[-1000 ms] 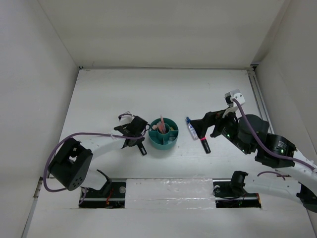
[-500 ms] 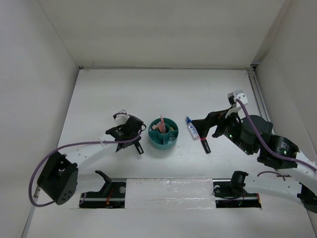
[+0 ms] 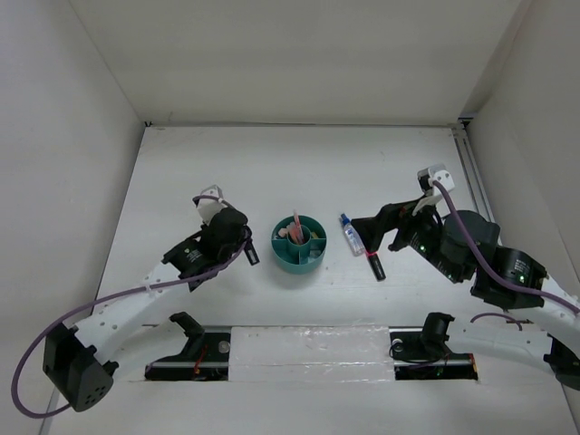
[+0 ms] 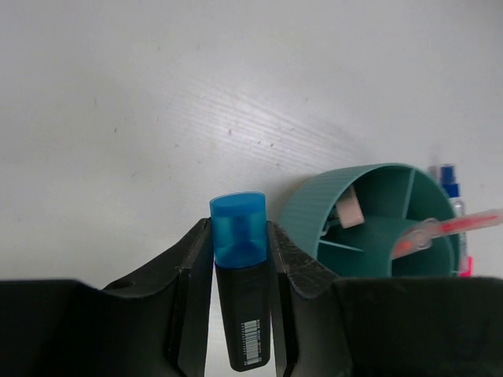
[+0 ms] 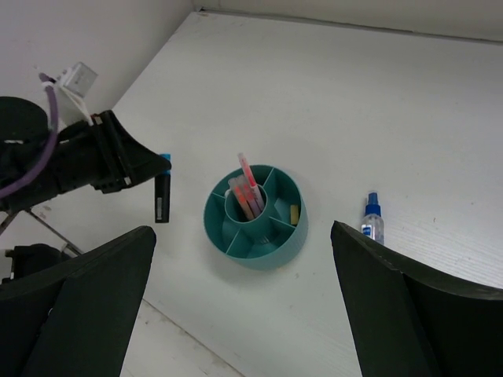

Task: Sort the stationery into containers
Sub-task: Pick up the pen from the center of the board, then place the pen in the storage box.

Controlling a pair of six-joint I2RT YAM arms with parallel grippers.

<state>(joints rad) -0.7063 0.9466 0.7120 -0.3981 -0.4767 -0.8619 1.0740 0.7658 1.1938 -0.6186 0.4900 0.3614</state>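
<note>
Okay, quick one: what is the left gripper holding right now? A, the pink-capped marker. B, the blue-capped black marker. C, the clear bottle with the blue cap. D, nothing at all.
B: in the left wrist view the left gripper is shut on the blue-capped black marker beside the teal organizer, while the clear bottle and the pink-capped marker lie on the table.

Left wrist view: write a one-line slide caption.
Left gripper clamps the blue-capped marker beside the teal organizer, pencils already standing in its central cup.
</note>
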